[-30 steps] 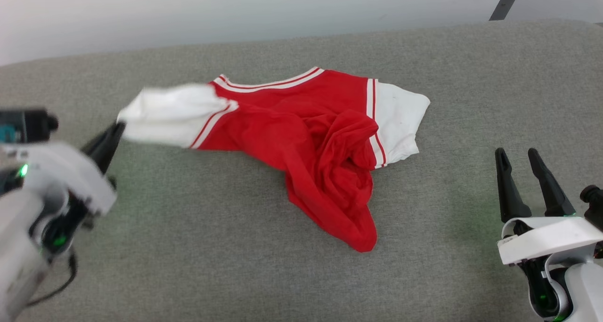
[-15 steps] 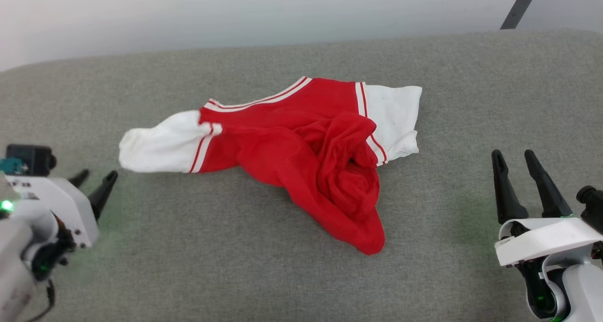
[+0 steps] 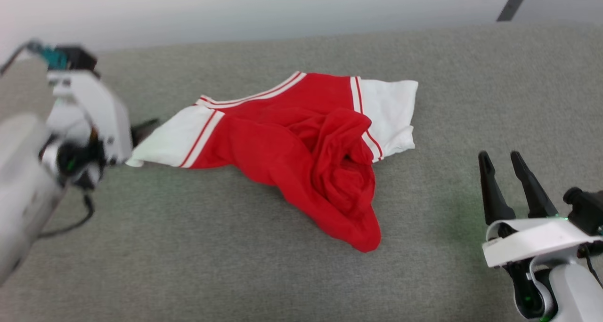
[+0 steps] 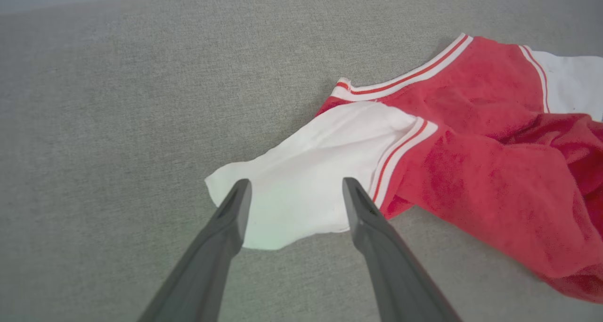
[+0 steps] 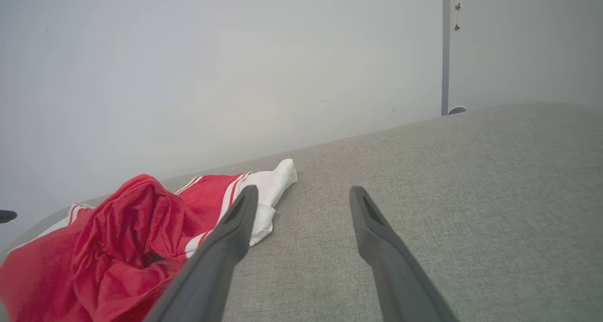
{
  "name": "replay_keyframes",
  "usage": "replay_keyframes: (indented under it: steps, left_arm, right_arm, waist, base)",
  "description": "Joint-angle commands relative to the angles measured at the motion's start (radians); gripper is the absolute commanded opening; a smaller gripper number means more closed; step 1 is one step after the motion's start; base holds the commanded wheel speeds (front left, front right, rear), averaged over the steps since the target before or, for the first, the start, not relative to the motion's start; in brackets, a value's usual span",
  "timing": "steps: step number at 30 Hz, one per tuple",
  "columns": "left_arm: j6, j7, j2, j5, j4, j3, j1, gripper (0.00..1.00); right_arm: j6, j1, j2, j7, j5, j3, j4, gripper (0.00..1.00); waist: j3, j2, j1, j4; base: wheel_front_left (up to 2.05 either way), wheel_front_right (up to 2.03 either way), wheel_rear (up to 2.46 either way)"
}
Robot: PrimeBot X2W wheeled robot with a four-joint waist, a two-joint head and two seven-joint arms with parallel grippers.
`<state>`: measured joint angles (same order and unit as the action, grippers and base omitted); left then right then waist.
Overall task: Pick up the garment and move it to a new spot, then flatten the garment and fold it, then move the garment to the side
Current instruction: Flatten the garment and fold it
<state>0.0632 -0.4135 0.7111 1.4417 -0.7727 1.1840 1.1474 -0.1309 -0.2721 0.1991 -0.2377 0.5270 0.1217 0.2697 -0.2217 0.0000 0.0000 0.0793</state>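
Hovering at the left edge of the head view, the left gripper points rightward, jaws released and spread over the end of the white sleeve, likely lined up to pull it flat. The red jersey shirt lies mid-frame on the grey surface, its lower half bunched, flattening not yet done. At lower right the right gripper rests fingers-up, jaws parted and empty, well apart from the shirt.

left gripper: lower centre, fingers spread wide, tips over the sleeve's end
garment: right half, red body crumpled
white sleeve: centre, pointing lower left
grey fabric surface: under everything
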Motion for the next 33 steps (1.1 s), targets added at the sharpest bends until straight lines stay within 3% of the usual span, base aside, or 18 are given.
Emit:
replay_keyframes:
  steps: [1, 6, 10, 16, 22, 23, 24, 26, 27, 33]
  left_arm:
    - [-0.016, -0.028, -0.013, 0.016, -0.006, -0.008, 0.025, 1.0]
    - [-0.096, -0.186, -0.067, 0.036, -0.053, -0.006, 0.135, 1.0]
    - [-0.13, -0.275, -0.102, 0.013, -0.103, 0.022, 0.191, 1.0]
    - [-0.139, -0.371, -0.129, 0.006, -0.168, 0.04, 0.228, 1.0]
    - [-0.121, -0.436, -0.144, -0.024, -0.206, 0.061, 0.234, 1.0]
    - [-0.114, -0.443, -0.145, -0.028, -0.208, 0.062, 0.235, 0.82]
    - [-0.11, -0.447, -0.148, -0.028, -0.211, 0.063, 0.234, 0.44]
    - [-0.104, -0.46, -0.156, -0.029, -0.215, 0.066, 0.226, 0.07]
    - [-0.1, -0.465, -0.159, -0.032, -0.216, 0.067, 0.223, 0.0]
    - [-0.037, -0.423, -0.171, -0.007, -0.193, 0.039, 0.196, 0.0]
  right_arm:
    - [0.0, -0.016, -0.003, -0.007, 0.003, 0.004, -0.002, 1.0]
    - [0.0, -0.056, -0.014, -0.013, 0.01, 0.026, -0.002, 1.0]
    - [0.0, -0.082, -0.02, -0.02, 0.017, 0.035, 0.008, 1.0]
    - [0.0, -0.107, -0.024, -0.026, 0.023, 0.043, 0.022, 1.0]
    - [0.0, -0.107, -0.028, -0.028, 0.018, 0.043, 0.021, 1.0]
    - [0.0, -0.106, -0.028, -0.028, 0.017, 0.041, 0.019, 1.0]
    - [0.0, -0.106, -0.029, -0.028, 0.015, 0.039, 0.017, 1.0]
    - [0.0, -0.105, -0.029, -0.028, 0.012, 0.035, 0.014, 1.0]
    - [0.0, -0.103, -0.027, -0.028, 0.01, 0.034, 0.013, 1.0]
    - [0.0, -0.083, -0.017, -0.028, 0.004, 0.025, 0.013, 1.0]
  waist:
    - [-0.027, 0.0, 0.0, 0.025]
    - [-0.086, 0.0, 0.0, 0.083]
    - [-0.12, 0.0, 0.0, 0.126]
    - [-0.139, 0.0, 0.0, 0.157]
    - [-0.132, 0.0, 0.0, 0.154]
    - [-0.13, 0.0, 0.0, 0.15]
    - [-0.128, 0.0, 0.0, 0.146]
    - [-0.123, 0.0, 0.0, 0.135]
    - [-0.12, 0.0, 0.0, 0.129]
    - [-0.084, 0.0, 0.0, 0.076]
  base:
    - [0.0, 0.0, 0.0]
    - [0.0, 0.0, 0.0]
    - [0.0, 0.0, 0.0]
    - [0.0, 0.0, 0.0]
    - [0.0, 0.0, 0.0]
    - [0.0, 0.0, 0.0]
    - [0.0, 0.0, 0.0]
    - [0.0, 0.0, 0.0]
    - [0.0, 0.0, 0.0]
    - [0.0, 0.0, 0.0]
